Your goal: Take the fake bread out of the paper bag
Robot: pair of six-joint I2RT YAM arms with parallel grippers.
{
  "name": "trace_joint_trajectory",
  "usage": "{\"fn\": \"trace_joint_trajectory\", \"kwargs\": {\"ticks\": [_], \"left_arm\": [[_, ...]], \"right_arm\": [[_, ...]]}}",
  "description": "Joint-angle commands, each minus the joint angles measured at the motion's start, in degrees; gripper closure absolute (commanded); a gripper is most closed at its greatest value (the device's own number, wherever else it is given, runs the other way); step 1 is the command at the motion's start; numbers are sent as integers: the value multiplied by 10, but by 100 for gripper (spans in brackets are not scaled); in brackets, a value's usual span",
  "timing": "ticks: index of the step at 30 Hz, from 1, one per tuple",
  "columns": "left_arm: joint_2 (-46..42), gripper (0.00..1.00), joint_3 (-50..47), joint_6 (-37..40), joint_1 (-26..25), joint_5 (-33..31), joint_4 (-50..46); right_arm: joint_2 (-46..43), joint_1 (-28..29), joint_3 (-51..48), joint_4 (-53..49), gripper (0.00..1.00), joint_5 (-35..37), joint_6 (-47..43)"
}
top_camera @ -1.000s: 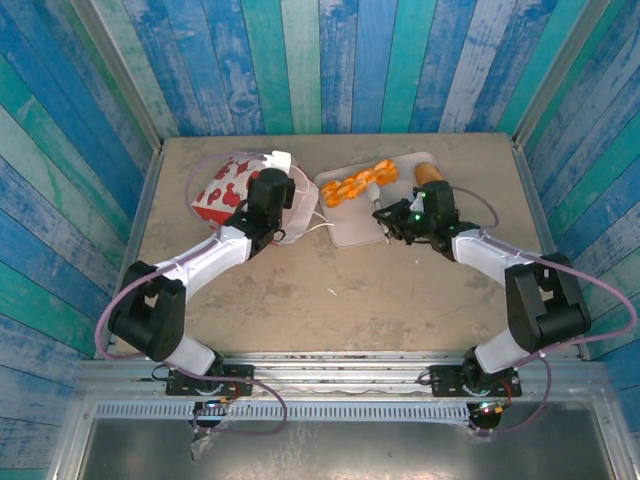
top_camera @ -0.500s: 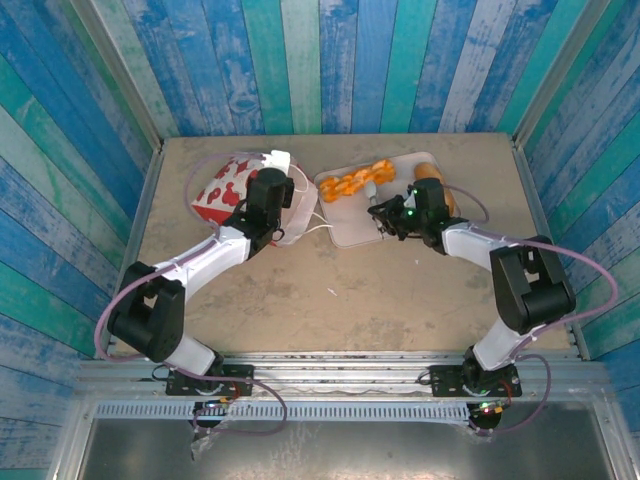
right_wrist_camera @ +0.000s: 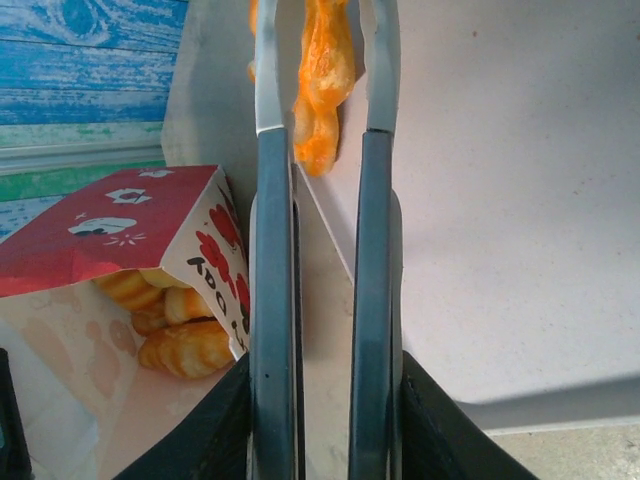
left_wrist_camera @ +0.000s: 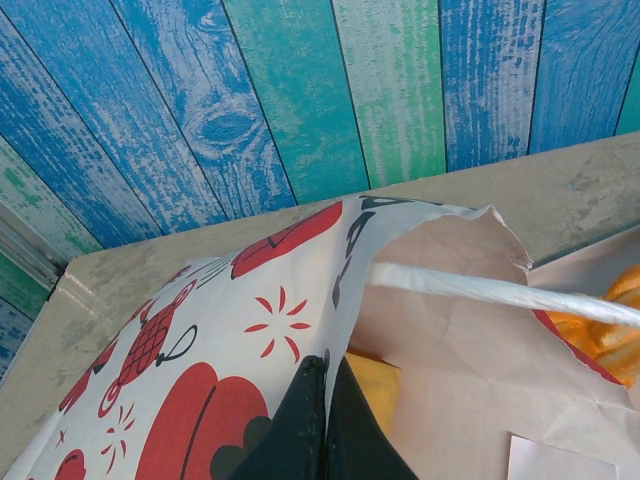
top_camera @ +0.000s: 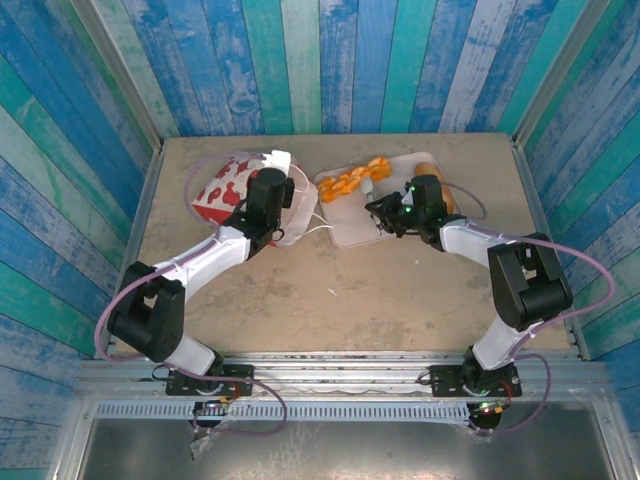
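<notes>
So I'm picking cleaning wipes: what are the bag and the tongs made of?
The paper bag looks like matte printed paper, creased at its rim. The tongs look like bright metal with dull grey sleeves, possibly plastic or rubber.

Inside the paper bag (left_wrist_camera: 230,330), a yellow bread (left_wrist_camera: 372,385) sits mostly hidden behind the left gripper (left_wrist_camera: 327,368). An orange bread (left_wrist_camera: 612,335) is cut by the right edge. At the right wrist, the tongs (right_wrist_camera: 272,250) and braided bread (right_wrist_camera: 322,70) run off the top edge.

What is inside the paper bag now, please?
Inside the paper bag, a few golden pieces of fake bread lie near its open mouth. Whether more sit deeper cannot be seen; the bag's red wall covers that part.
</notes>
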Motion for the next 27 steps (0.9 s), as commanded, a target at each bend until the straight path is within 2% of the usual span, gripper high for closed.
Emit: {"fn": "trace_joint_trajectory", "kwargs": {"ticks": [1,6,17,27], "left_arm": [[-35,100,6,-2,1,5,15],[-36,100,6,-4,1,6,11],[-42,100,2,0,1,11,16],[-54,100,-14,16,1,50,37]], "right_arm": [[12,3,18,11,64,-9,-13],[2,4,12,6,60,-5,-14],[-28,3,-2,-18,63,-5,-37],[-87,2,-21,-51,67,-64,-93]]}}
